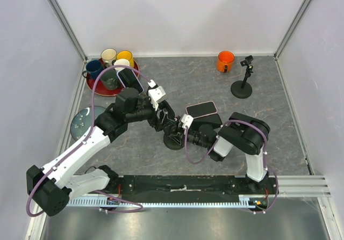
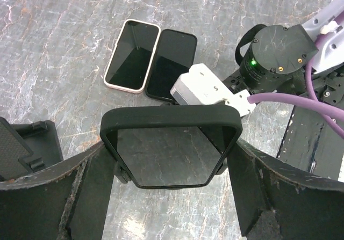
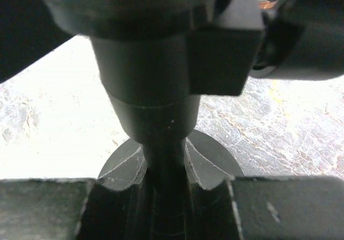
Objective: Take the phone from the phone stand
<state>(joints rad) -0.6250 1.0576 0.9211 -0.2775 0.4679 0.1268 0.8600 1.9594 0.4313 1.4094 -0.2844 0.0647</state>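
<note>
The phone (image 2: 167,148), in a black case, sits crosswise between my left gripper's (image 2: 171,167) fingers (image 2: 88,189), which press on both its sides. In the top view my left gripper (image 1: 161,117) meets my right gripper (image 1: 179,130) over the black phone stand (image 1: 173,141) at mid-table. My right gripper (image 3: 164,197) is shut on the stand's pole (image 3: 161,154), above its round base (image 3: 215,162). I cannot tell whether the phone still rests in the stand's holder.
A pink-cased phone (image 2: 131,55) and a black phone (image 2: 172,63) lie flat side by side just beyond the stand. A red tray (image 1: 102,87) with mugs and another phone is far left, an orange mug (image 1: 225,61) and a second small stand (image 1: 242,87) far right, a grey plate (image 1: 83,119) left.
</note>
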